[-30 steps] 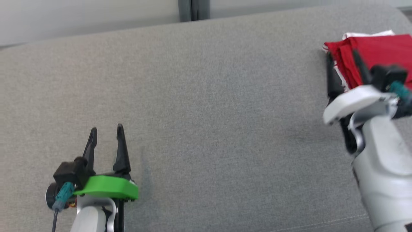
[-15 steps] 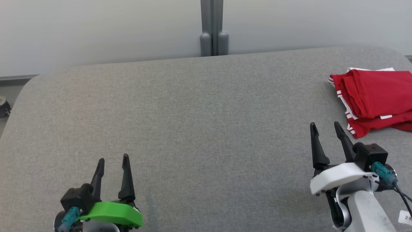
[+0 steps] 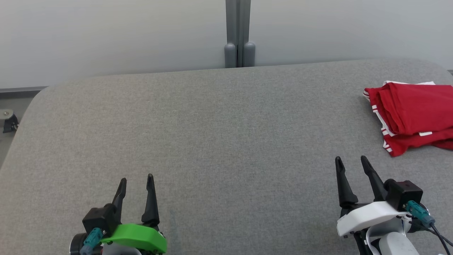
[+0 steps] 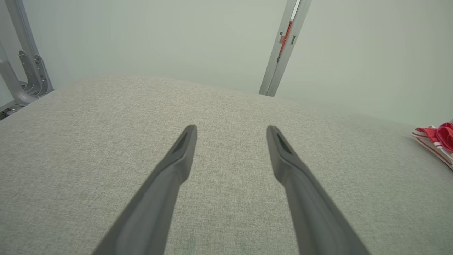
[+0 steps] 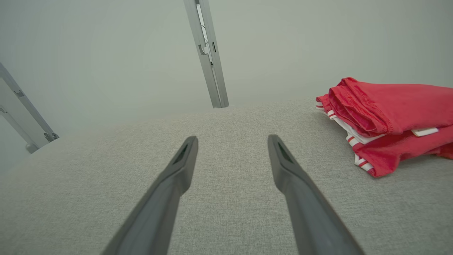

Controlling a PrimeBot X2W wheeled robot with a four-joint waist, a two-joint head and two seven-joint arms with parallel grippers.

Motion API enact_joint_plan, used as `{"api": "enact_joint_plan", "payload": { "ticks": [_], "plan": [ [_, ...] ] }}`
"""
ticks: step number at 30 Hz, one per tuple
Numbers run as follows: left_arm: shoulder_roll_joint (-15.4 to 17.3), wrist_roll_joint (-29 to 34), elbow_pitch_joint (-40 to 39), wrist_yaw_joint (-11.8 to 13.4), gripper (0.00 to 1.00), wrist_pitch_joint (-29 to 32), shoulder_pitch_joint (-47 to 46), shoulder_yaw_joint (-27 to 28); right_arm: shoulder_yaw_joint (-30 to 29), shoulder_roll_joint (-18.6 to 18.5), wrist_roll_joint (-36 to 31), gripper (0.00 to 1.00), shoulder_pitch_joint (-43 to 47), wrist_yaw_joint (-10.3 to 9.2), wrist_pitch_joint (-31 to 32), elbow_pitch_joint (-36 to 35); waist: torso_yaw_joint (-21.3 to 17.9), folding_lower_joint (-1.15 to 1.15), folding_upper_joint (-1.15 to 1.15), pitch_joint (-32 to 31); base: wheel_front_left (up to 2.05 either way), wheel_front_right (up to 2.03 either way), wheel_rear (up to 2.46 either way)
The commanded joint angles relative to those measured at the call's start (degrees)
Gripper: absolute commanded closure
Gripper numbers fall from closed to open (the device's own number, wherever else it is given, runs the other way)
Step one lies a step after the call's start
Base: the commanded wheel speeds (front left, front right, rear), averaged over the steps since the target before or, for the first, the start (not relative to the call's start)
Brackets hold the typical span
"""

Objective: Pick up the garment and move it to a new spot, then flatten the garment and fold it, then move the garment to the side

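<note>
My left pincer (image 3: 136,177) and right pincer (image 3: 351,158) both stand open and empty over the near edge of the table (image 3: 212,124). The folded red garment (image 3: 414,109) lies at the table's far right side, apart from both.

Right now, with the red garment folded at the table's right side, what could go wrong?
The red garment runs past the head view's right edge near the table's rounded corner; if it overhangs, it might slide off.
Its layers sit uneven, striped hem poking out, so a nudge could undo the fold.
The open right tool is the nearer one; a rightward swing could snag it.
</note>
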Motion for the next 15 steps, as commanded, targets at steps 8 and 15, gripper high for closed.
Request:
{"api": "enact_joint_plan", "payload": {
  "ticks": [8,15],
  "plan": [
    [0.17,1.32,0.95,0.87,0.00,0.00,-1.40,0.13,0.32,-0.16,0.02,0.00,0.41,-0.10,-0.14,1.02,-0.27,0.00,0.00,0.29,0.00,0.00,0.00],
    [0.17,1.65,1.51,0.91,0.00,0.00,-1.79,0.29,0.89,-0.15,0.23,0.00,-0.24,-0.10,-0.15,1.58,-0.35,0.00,0.00,0.35,0.00,0.00,0.00]
  ]
}}
